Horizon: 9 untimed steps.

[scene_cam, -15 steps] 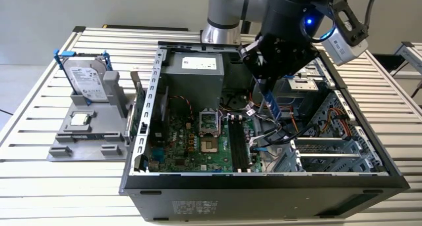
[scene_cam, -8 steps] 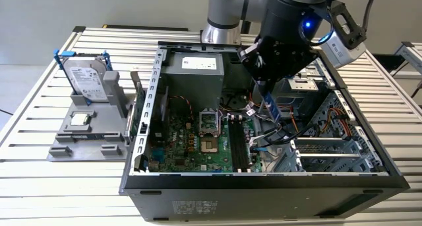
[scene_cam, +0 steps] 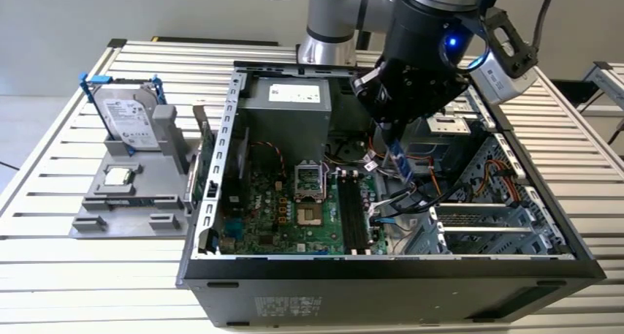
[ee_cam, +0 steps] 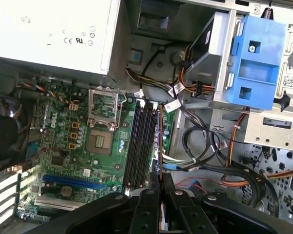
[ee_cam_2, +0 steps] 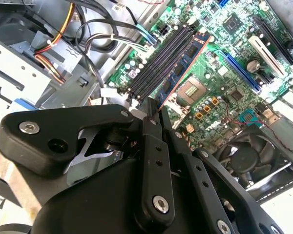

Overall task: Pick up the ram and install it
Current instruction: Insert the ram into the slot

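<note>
1. One claw (scene_cam: 398, 145), jaws clamped on the ram (scene_cam: 399, 161); I see the blue-green stick hanging down from the fingers in the exterior view.
2. Ram (ee_cam_2: 184, 63) runs edge-on out from my fingertips (ee_cam_2: 150, 113) in the second wrist view, dark chips along its face.
3. Below the claw: motherboard (ee_cam: 63, 141) inside the open computer case (scene_cam: 390, 275), black memory slots (ee_cam: 139, 141) off to one side of the ram (ee_cam: 159, 131), not seated yet.
4. Beside the slots, away from my cables: processor socket (ee_cam: 101, 122).
5. Outside the case, well apart from the claw: grey fixture (scene_cam: 127, 202) with hard drive (scene_cam: 128, 118) upright and processor chip (scene_cam: 119, 176).
</note>
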Tool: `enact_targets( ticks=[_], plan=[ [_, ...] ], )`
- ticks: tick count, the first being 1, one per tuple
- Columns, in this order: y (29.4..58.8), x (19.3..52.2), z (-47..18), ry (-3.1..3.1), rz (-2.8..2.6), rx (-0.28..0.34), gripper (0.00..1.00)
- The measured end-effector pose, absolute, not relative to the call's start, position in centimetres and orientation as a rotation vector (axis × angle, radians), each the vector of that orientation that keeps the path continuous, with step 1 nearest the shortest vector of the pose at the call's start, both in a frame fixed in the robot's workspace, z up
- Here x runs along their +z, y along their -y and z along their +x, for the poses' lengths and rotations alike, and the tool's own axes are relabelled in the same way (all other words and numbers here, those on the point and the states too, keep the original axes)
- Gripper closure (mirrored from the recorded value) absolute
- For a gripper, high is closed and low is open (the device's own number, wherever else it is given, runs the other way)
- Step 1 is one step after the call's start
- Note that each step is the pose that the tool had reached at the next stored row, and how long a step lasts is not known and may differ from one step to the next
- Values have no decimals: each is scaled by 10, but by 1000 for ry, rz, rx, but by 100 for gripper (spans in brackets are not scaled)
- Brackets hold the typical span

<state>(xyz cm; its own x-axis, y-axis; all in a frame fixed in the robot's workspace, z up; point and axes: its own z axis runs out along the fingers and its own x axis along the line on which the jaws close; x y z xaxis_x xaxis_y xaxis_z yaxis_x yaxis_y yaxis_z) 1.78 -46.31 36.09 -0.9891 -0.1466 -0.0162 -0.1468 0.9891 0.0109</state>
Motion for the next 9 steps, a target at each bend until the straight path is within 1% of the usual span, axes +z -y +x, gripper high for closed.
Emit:
enact_targets(
  ticks=[9],
  plan=[
    [463, 355, 18, -3118, -230, 14, 100]
  ],
)
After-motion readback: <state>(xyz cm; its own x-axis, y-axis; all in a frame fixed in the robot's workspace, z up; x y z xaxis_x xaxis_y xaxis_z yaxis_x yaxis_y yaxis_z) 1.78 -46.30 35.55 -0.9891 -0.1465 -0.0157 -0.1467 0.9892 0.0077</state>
